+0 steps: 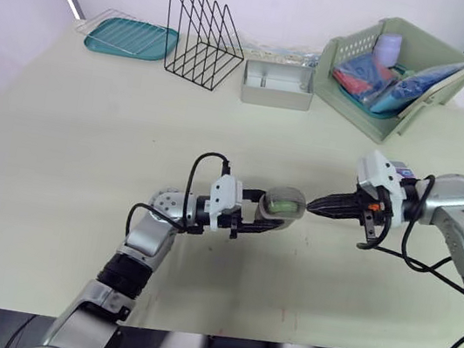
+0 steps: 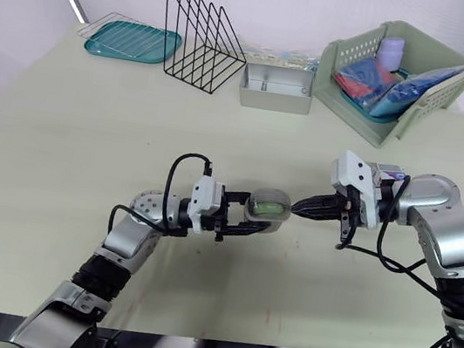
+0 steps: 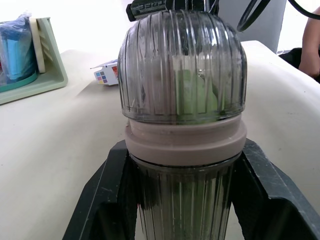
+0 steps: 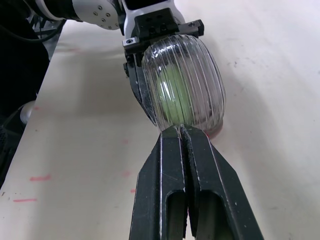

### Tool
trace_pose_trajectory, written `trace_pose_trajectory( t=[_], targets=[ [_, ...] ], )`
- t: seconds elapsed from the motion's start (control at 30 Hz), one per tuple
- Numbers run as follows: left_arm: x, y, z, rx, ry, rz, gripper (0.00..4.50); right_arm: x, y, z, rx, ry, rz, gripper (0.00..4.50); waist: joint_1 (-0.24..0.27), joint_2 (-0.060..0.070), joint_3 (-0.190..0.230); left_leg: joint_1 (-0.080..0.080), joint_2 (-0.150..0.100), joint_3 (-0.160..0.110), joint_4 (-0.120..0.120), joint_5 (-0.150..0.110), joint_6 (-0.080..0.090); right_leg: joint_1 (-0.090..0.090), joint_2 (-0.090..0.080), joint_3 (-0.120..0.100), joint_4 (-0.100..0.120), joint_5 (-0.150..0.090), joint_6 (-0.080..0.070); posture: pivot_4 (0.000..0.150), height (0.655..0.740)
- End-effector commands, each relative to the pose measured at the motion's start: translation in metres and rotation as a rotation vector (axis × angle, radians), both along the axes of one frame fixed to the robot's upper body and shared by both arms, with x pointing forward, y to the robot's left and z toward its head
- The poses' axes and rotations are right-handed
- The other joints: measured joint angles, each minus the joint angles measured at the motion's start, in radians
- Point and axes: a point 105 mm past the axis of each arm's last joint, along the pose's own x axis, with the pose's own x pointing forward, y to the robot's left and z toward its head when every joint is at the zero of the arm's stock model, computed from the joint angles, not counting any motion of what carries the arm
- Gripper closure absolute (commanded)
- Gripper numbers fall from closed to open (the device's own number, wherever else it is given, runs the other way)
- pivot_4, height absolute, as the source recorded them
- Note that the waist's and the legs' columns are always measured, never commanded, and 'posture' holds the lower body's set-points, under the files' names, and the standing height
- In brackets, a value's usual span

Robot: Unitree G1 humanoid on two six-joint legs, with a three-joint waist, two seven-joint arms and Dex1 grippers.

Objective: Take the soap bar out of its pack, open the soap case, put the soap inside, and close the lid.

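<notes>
Right gripper (image 4: 181, 131), two black fingers pressed together on nothing, tips at the domed end of the clear ribbed oval plastic soap case (image 4: 182, 80).
Left gripper (image 1: 267, 223) clamps that case low over the pale green table (image 1: 88, 134); green soap bar (image 4: 169, 95) inside, lid looks seated. We judge a push off-centre could skid on the ribs, twist the case loose, or pop the lid.
</notes>
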Motion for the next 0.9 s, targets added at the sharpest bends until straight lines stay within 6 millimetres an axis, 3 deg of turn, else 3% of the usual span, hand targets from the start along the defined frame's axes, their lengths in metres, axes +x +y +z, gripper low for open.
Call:
trace_pose_trajectory(
  t=[0.03,0.9],
  targets=[
    [0.0024,-0.0001,0.0109,-0.014,-0.051,0.003,2.60,-0.0021,0.0042,0.0153,0.028,-0.047,0.025,4.43,0.000,0.000,0.000,0.000,0.000,0.000,0.000,0.000,0.000,0.000,0.000,0.000,0.000,0.000,0.000,0.150,0.7400],
    [0.0043,0.0002,0.0111,-0.012,-0.056,0.014,2.60,0.0004,0.0002,0.0172,0.037,-0.047,0.003,4.43,0.000,0.000,0.000,0.000,0.000,0.000,0.000,0.000,0.000,0.000,0.000,0.000,0.000,0.000,0.000,0.150,0.7400]
  ],
)
